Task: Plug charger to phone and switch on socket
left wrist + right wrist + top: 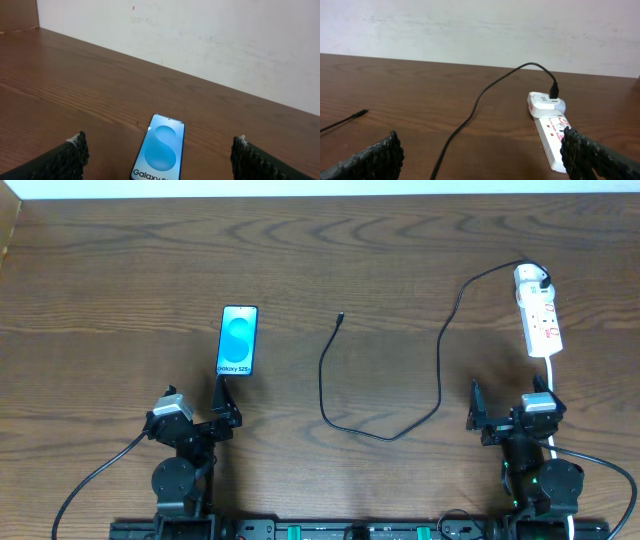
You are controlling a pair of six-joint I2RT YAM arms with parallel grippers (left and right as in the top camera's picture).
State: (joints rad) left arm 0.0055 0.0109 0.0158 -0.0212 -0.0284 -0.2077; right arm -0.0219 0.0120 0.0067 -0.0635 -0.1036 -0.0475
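Phone (238, 340): lies flat and face up on the left half of the wooden table (100, 270), blue screen lit, nothing plugged into it.
Charger (437, 370): thin black cable loops across the middle of the table; its connector tip (341, 317) rests bare on the wood, well apart from the phone.
Plug end: the cable's other end enters a white plug (546, 102) seated at the far end of the socket.
Socket (540, 320): white strip on the right side, red marks on its face, its white cord (552, 370) trailing toward the right arm.
Left gripper (160, 141): spread wide and empty, near the phone's lower edge.
Right gripper (481, 135): spread wide and empty, short of the socket; one finger (580, 145) overlaps the strip's near end in the wrist view.
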